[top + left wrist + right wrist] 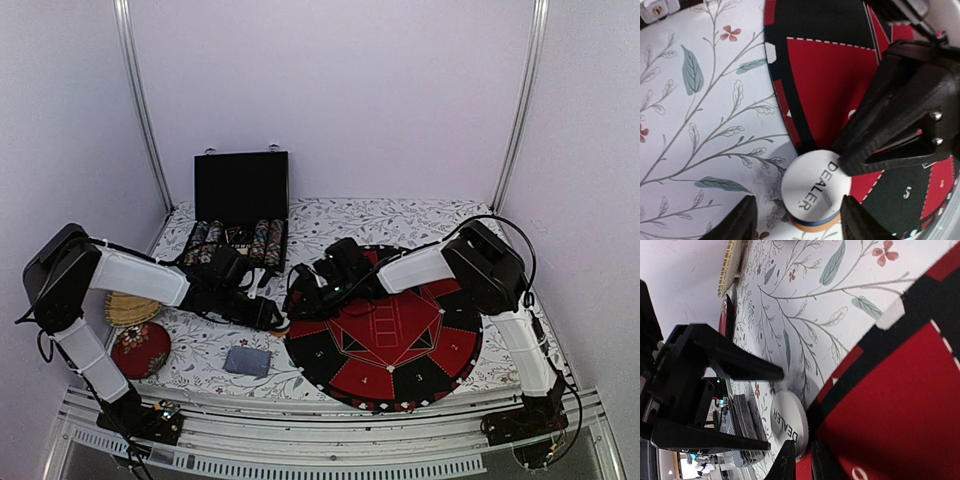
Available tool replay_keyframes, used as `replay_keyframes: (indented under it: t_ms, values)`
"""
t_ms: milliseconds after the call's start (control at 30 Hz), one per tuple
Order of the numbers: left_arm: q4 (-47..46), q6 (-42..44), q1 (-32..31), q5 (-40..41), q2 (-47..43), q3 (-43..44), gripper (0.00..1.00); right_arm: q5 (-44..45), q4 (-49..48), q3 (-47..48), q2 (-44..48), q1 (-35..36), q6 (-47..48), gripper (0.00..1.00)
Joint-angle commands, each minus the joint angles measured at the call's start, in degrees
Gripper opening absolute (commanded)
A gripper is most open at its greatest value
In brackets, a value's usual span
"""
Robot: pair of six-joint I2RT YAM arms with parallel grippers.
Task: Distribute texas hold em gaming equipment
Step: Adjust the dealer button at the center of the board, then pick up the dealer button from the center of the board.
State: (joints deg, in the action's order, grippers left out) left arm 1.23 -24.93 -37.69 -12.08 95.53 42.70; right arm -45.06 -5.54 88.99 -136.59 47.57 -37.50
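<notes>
Top camera: both arms meet at the left rim of the round mat, with the left gripper and right gripper nose to nose. The open chip case sits beyond the mat's far-left edge, and a folded grey cloth lies off its near-left edge.

Left wrist: there it is — the white DEALER button tops the blue and orange buttons, the pile on the flowered cloth, right at the mat's rim. Left pincer wide, a finger either side, with a gap showing. Right pincer narrow, tips at the DEALER rim; pinched or only touching, I cannot tell.

Right wrist: same picture, side-on.

My read: light, stiff, slick discs that will slide off one another — take them by the edges, low down. The right tips and the mat's lip crowd the approach.
</notes>
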Motion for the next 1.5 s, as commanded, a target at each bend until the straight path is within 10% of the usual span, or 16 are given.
replay_keyframes:
  t_ms: [0,400,1467]
  values:
    - [8.10,5.42,-1.80,5.33,0.50,2.85,0.65,4.02,3.64,-3.11,5.28,-1.36,3.50,0.15]
    - [10.56,9.54,-3.51,6.44,4.74,8.46,0.75,6.58,2.84,-8.35,11.69,-3.75,5.00,0.18]
    - [15.25,9.77,-8.08,14.09,3.76,8.80,0.56,5.51,2.91,-9.05,11.45,-3.89,5.26,0.18]
